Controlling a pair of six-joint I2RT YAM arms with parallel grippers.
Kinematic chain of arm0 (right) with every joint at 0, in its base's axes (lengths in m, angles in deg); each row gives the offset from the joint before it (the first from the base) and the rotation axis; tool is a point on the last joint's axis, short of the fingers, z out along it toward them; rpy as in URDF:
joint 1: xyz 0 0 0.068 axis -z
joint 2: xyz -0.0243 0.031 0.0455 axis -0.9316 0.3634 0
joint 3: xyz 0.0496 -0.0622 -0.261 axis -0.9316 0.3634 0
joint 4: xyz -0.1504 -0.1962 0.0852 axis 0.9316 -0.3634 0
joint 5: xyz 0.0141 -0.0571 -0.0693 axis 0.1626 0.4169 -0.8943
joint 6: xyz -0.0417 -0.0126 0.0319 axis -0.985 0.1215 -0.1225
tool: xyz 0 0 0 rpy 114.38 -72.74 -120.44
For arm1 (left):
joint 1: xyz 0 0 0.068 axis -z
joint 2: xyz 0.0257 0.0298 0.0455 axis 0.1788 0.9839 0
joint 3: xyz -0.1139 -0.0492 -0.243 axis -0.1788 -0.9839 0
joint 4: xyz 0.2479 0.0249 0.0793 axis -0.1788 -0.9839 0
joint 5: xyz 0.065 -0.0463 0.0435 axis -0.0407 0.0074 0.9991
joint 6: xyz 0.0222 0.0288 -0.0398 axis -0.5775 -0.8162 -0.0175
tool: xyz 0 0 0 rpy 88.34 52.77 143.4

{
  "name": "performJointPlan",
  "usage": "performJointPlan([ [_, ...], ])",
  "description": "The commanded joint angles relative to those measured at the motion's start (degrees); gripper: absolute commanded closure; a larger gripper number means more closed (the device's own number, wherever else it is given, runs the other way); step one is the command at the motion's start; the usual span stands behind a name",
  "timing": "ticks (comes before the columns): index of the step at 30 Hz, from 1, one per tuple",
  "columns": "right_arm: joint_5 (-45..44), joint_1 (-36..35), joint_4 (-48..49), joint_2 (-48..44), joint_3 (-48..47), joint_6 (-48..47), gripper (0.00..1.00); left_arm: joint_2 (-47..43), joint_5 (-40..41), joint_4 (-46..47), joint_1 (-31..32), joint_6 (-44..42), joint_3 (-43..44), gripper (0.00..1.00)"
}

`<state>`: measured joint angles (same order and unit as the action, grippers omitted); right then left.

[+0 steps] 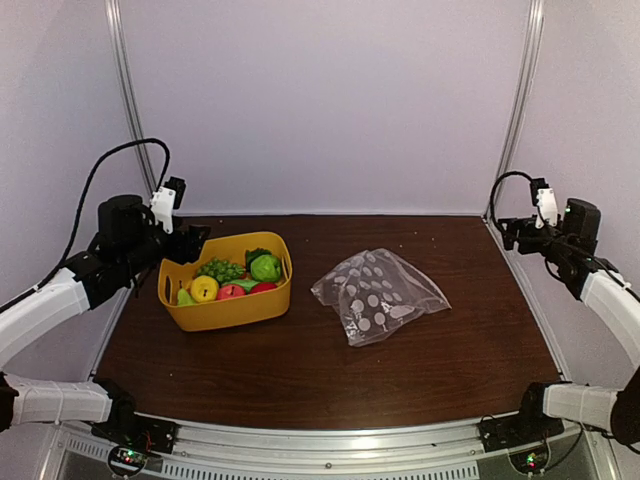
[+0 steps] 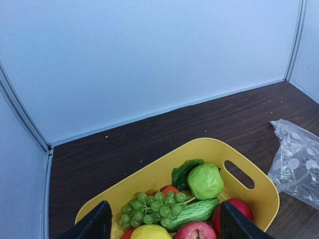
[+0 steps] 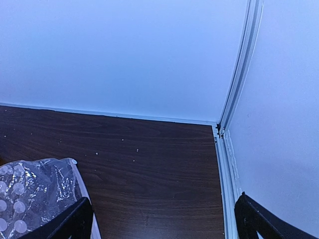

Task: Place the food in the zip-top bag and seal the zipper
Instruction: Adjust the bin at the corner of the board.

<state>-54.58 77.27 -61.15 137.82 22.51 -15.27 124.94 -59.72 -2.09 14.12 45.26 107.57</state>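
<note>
The food lies in a yellow tub [image 1: 272, 298] at the table's left: green grapes [image 2: 157, 206], a green pear [image 2: 205, 181], a cucumber [image 2: 197, 211], a yellow apple [image 1: 204, 289] and red apples [image 2: 197, 232]. My left gripper [image 1: 188, 244] hovers open over the tub's back left corner, and its fingers [image 2: 98, 222] frame the fruit without touching it. The zip-top bag [image 1: 378, 295] lies crumpled and flat at mid-table. A thin pale strip [image 3: 81, 191] runs along its edge, likely the zipper. My right gripper [image 1: 512, 232] hangs open at the far right, above bare table.
White walls close the table at the back and on both sides, with metal posts [image 1: 128, 90] in the back corners. Dark wood table [image 1: 330, 370] lies between the tub and the bag. The right rail [image 3: 227, 189] runs close beside my right gripper.
</note>
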Motion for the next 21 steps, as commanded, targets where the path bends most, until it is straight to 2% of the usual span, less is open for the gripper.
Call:
performJointPlan([
  [1, 3.99, 0.91, 3.15, -1.27, 3.02, -1.96, 0.01, -0.15, -2.27, 3.64, 0.20, 0.75, -0.74, 0.25],
  [4, 9.66, 1.08, 2.22, -0.97, 4.54, -8.65, 0.01, 0.16, -3.33, 4.01, 0.21, 0.56, -0.81, 0.27],
  [8, 14.17, 1.10, 1.49, -0.07, 5.24, -12.20, 0.00, 1.28, -8.59, 4.37, 0.23, 1.12, -0.28, 0.30],
  [11, 16.66, 1.13, -0.36, 0.05, 4.89, -13.64, 0.01, 3.83, -13.47, 1.06, 0.66, 4.95, 2.07, 0.31],
  [16, 19.43, 1.13, -1.27, 0.14, 4.83, -14.78, 0.02, 8.64, -10.23, -5.54, 6.96, 7.76, 9.59, 0.32],
  [21, 20.90, 0.75, -2.98, 0.94, 4.02, -16.12, 0.04, 17.85, -8.96, -15.03, 11.05, 10.54, 20.86, 0.32],
])
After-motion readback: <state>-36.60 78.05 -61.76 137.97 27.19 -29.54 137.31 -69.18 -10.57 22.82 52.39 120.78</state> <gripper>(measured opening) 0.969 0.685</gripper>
